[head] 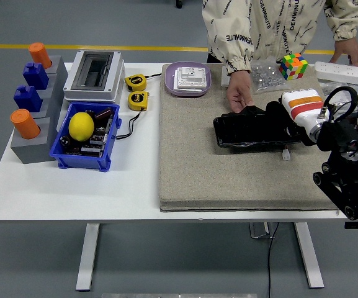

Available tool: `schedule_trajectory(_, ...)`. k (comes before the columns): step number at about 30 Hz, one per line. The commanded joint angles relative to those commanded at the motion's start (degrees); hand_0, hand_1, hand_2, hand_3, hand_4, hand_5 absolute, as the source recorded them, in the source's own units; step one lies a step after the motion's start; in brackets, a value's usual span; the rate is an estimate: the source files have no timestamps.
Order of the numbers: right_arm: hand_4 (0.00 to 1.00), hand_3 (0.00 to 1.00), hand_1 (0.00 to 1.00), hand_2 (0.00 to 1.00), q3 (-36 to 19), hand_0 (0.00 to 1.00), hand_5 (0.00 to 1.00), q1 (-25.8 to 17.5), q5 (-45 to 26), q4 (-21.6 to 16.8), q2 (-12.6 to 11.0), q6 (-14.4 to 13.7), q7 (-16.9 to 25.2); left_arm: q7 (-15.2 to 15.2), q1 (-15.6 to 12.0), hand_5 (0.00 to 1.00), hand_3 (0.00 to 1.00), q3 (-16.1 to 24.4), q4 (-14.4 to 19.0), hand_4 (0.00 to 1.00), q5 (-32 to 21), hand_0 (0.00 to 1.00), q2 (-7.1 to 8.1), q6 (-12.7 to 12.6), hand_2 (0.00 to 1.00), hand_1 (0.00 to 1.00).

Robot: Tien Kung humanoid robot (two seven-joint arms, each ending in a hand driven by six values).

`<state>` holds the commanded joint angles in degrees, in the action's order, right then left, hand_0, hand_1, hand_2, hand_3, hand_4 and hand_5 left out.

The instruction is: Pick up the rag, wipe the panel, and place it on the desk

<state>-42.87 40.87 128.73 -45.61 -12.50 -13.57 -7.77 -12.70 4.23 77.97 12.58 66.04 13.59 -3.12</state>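
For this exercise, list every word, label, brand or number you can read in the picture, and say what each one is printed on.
"DENMMUNE", or something close to it, repeated in dark capitals across the person's cream jacket; the lettering is small, so the spelling is uncertain.
The two yellow tape measures carry dark labels, too small to read.
The white switch plate in the purple dish shows no legible print.
Nothing else bears readable text.
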Motion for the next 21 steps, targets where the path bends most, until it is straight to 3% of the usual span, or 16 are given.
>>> schedule_trajectory(21,0.918,0.363,0.322,0.358,9.5,0.293,0.014,2.8,-1.5,-5.8,6.3,0.1,-1.0,0.0,-0.1,0.506,0.572,-0.3,-0.1,0.612,-0.1,0.634,0.14,0.0,0.681,0.658)
